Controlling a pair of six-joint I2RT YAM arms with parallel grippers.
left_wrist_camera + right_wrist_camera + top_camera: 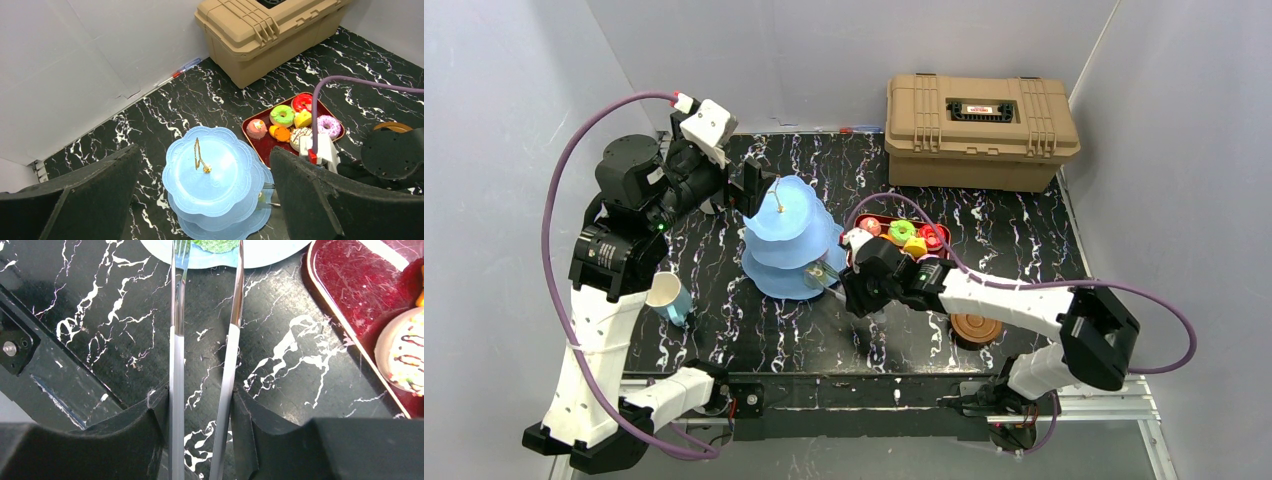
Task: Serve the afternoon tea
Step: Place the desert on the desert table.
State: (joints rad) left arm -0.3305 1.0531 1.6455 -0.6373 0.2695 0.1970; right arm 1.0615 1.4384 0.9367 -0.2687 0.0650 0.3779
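The light blue three-tier stand stands mid-table. My right gripper holds the metal tongs. The tongs' tips straddle a green cake lying on the stand's bottom tier. Several toy donuts and cakes lie in the dark red tray right of the stand. My left gripper hangs open above the stand's back-left side, holding nothing. A white-and-teal cup lies on its side at the left. A brown saucer sits under the right forearm.
A tan plastic case stands at the back right against the wall. White walls close in the table on three sides. A white iced cake lies at the tray's near end, just right of the tongs.
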